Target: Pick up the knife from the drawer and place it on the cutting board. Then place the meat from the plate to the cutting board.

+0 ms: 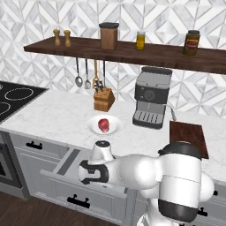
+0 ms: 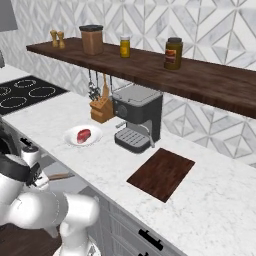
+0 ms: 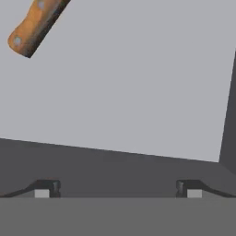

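Note:
My gripper [image 3: 117, 189] hangs open over the pulled-out drawer [image 1: 69, 161], looking down at its plain grey floor [image 3: 138, 83], with nothing between the fingers. The knife's brown wooden handle [image 3: 36, 26] lies at the upper left of the hand view, well away from the fingertips; its blade is cut off by the frame. That handle [image 2: 60, 176] also peeks out beside my arm in the right base view. On the counter a white plate [image 1: 115, 128] holds the red meat [image 1: 103, 124]. The dark cutting board [image 1: 189, 137] lies bare to the right.
A coffee machine [image 1: 152, 98] stands between plate and board, with a tan knife block [image 1: 103, 99] to its left. A long wooden shelf [image 1: 132, 50] with jars runs above. A black cooktop [image 1: 15, 99] is at far left. My own arm covers the drawer's right part.

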Controlling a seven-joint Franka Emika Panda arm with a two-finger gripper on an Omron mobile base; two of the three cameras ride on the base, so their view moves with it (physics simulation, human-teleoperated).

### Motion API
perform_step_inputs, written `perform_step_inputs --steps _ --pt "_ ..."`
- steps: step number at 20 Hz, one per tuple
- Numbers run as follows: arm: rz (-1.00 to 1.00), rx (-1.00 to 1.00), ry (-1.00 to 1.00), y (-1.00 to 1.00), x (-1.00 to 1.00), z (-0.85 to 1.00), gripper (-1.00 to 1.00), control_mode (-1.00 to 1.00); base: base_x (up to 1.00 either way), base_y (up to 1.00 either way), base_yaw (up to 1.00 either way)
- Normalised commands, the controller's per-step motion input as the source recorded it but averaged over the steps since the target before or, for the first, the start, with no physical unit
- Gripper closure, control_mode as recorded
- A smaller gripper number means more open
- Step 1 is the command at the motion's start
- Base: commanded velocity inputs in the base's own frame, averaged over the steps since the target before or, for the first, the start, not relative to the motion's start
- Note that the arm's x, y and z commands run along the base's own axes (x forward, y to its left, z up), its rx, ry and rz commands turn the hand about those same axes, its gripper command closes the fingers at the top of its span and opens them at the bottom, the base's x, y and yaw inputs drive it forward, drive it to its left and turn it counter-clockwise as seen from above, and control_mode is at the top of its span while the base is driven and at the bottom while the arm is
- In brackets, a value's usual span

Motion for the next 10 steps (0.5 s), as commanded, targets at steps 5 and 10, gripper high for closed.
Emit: perform_step_inputs --steps 5,10 --pt "0.04 0.01 0.21 0.79 -0.92 -0.26 -1.0 -1.0 0.0 0.0 0.0" --pt "0.13 0.0 0.14 1.0 -1.0 -0.07 -1.0 -1.0 0.0 0.0 0.0"
